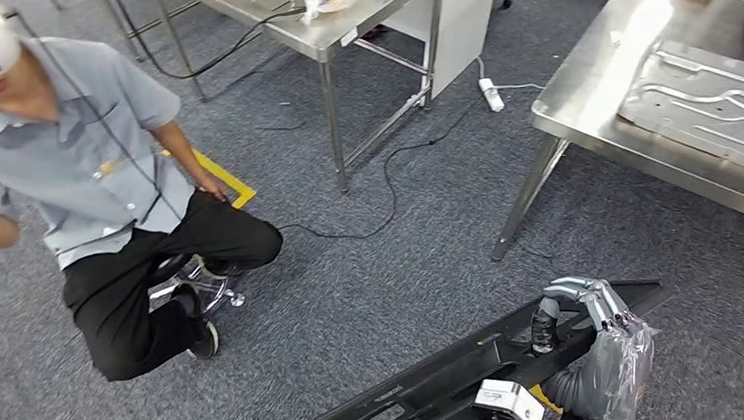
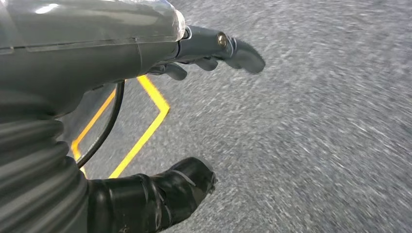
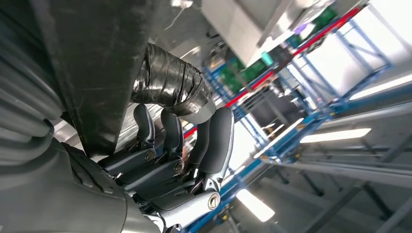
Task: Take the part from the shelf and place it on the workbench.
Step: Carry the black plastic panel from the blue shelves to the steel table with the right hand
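While I watch the head view, my right hand [image 1: 598,328] sits closest, fingers curled over the upper edge of the long black part [image 1: 432,386] and gripping it. The part's long axis runs from lower left up to the right, its far end pointing toward the steel workbench [image 1: 589,83]. From the right wrist camera I see those fingers [image 3: 167,141] and the taped thumb [image 3: 172,87] clamped on the dark part [image 3: 92,63], with blue racking [image 3: 272,131] behind. My left hand [image 2: 194,111] hangs over grey carpet [image 2: 316,136] and yellow floor tape [image 2: 145,131], fingers spread, holding nothing. Farther off, a person [image 1: 95,182] sits on a low stool; a grey pressed panel [image 1: 711,103] lies on the workbench. No writing is legible.
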### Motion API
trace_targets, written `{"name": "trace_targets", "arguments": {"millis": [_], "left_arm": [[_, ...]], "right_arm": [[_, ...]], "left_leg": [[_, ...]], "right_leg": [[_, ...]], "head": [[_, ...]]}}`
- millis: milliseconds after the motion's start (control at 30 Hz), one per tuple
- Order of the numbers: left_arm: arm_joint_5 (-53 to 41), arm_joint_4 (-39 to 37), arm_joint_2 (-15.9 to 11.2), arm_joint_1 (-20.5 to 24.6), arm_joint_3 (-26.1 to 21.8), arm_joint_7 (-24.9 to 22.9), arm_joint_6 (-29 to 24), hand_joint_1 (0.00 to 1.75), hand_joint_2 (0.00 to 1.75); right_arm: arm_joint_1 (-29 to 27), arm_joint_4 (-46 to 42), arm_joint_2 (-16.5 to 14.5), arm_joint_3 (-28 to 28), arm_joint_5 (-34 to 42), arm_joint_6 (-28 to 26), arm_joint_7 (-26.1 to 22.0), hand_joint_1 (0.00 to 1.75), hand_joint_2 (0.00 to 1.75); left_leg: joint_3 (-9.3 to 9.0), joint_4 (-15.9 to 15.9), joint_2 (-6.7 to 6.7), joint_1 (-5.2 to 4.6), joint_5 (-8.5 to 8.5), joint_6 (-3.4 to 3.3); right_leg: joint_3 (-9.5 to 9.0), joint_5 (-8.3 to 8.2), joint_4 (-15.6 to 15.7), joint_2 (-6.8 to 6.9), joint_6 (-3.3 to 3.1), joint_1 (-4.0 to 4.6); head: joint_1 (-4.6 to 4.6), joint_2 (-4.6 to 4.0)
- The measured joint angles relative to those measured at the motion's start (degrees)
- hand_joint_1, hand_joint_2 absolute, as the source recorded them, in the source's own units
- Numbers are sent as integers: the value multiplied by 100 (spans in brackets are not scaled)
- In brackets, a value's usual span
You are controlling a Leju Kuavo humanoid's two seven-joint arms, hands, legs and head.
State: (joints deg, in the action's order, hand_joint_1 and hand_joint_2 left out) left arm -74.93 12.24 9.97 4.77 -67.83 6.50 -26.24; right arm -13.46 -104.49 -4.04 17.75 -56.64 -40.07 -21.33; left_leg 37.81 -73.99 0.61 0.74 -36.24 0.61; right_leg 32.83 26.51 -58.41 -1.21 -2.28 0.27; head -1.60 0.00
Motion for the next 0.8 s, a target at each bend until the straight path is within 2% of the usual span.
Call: {"name": "trace_targets", "arguments": {"millis": [33,67,100,133,167,200,233,300,367,433,467,500,533,567,600,667,700,733,767,800], "left_arm": [[1,0,-1,-6,1,14,4,0,175],[2,0,-3,-11,0,23,10,0,175],[2,0,-7,-15,-1,29,16,0,175],[3,0,-10,-23,-1,33,25,0,175],[3,0,-12,-24,-2,34,34,0,175],[3,0,-13,-23,-2,36,42,0,175],[2,0,-13,-17,-1,35,49,0,175],[2,0,-10,3,-1,28,57,0,175],[2,0,-10,6,-2,16,61,0,175],[1,0,-13,-7,-2,5,61,0,175],[1,0,-13,-13,-2,-1,61,0,175],[1,0,-13,-19,-2,-7,61,0,175],[1,0,-13,-22,-2,-11,61,0,175],[1,0,-13,-22,-2,-15,61,0,175],[1,0,-12,-21,-2,-19,61,0,175],[1,0,-11,-17,-2,-27,62,0,175],[1,0,-11,-17,-2,-30,63,0,175],[1,0,-11,-13,-2,-31,64,0,175],[1,0,-11,-4,-2,-31,66,0,175],[1,0,-11,4,-2,-31,67,0,175]], "right_arm": [[-4,1,0,-1,-4,0,4,175,175],[-7,1,1,-1,-7,-1,5,175,175],[-9,1,1,-1,-10,-1,7,175,175],[-10,1,1,-1,-14,-1,10,175,175],[-11,0,1,-1,-17,0,15,175,175],[-12,-1,1,-1,-20,0,20,175,175],[-15,-1,1,-1,-21,0,27,175,175],[-26,-1,2,-1,-23,-2,36,175,175],[-27,-2,2,-1,-26,-2,44,175,175],[-18,0,2,-1,-29,-2,52,175,175],[-15,3,2,-1,-30,-1,56,175,175],[-18,8,2,-1,-30,-1,59,175,175],[-20,13,2,-1,-30,-1,61,175,175],[-21,17,2,-1,-30,-1,64,175,175],[-21,20,2,-1,-30,-1,67,175,175],[-13,23,2,-1,-28,0,75,175,175],[-7,26,2,-1,-27,-1,81,175,175],[-2,28,2,-1,-26,-1,88,175,175],[-2,31,3,-1,-25,-1,95,175,175],[-5,32,3,-1,-24,-2,100,175,175]], "left_leg": [[27,-1,-5,1,95,3],[-46,212,-24,5,290,3],[-187,578,-91,12,522,0],[-332,934,-211,18,680,-4],[-440,1193,-319,27,768,-16],[-497,1336,-399,26,786,-32],[-511,1363,-421,16,760,-56],[-529,1402,-311,20,782,-123],[-566,1461,-183,43,806,-193],[-587,1487,-57,41,803,-231],[-590,1487,12,36,794,-238],[-596,1486,78,33,781,-237],[-609,1486,147,33,765,-233],[-630,1486,212,32,747,-226],[-661,1486,272,32,725,-215],[-726,1502,384,22,684,-180],[-751,1515,435,16,673,-156],[-769,1532,488,8,665,-130],[-793,1549,546,-1,660,-103],[-813,1564,577,-2,644,-71]], "right_leg": [[3,11,-22,-84,4,-3],[3,27,-51,-170,15,-9],[5,49,-87,-249,36,-17],[19,76,-134,-317,65,-17],[46,96,-178,-376,97,-18],[77,109,-210,-423,129,-21],[104,108,-223,-470,160,-24],[126,102,-228,-535,214,-40],[221,234,-436,-334,273,-31],[517,542,-1034,-32,331,-43],[699,676,-1374,34,353,-59],[823,725,-1599,64,366,-71],[858,671,-1642,82,369,-79],[777,513,-1467,105,361,-81],[599,295,-1113,164,338,-73],[238,33,-409,401,267,-9],[146,-3,-217,482,231,28],[129,21,-158,508,204,59],[137,12,-136,449,180,73],[122,0,-107,378,151,48]], "head": [[-1,0],[1,0],[0,0],[0,0],[-1,0],[-3,0],[-4,0],[-4,0],[-16,0],[-29,0],[-28,0],[-28,0],[-28,0],[-28,0],[-28,0],[-29,0],[-27,0],[-27,0],[-27,0],[-24,0]]}}
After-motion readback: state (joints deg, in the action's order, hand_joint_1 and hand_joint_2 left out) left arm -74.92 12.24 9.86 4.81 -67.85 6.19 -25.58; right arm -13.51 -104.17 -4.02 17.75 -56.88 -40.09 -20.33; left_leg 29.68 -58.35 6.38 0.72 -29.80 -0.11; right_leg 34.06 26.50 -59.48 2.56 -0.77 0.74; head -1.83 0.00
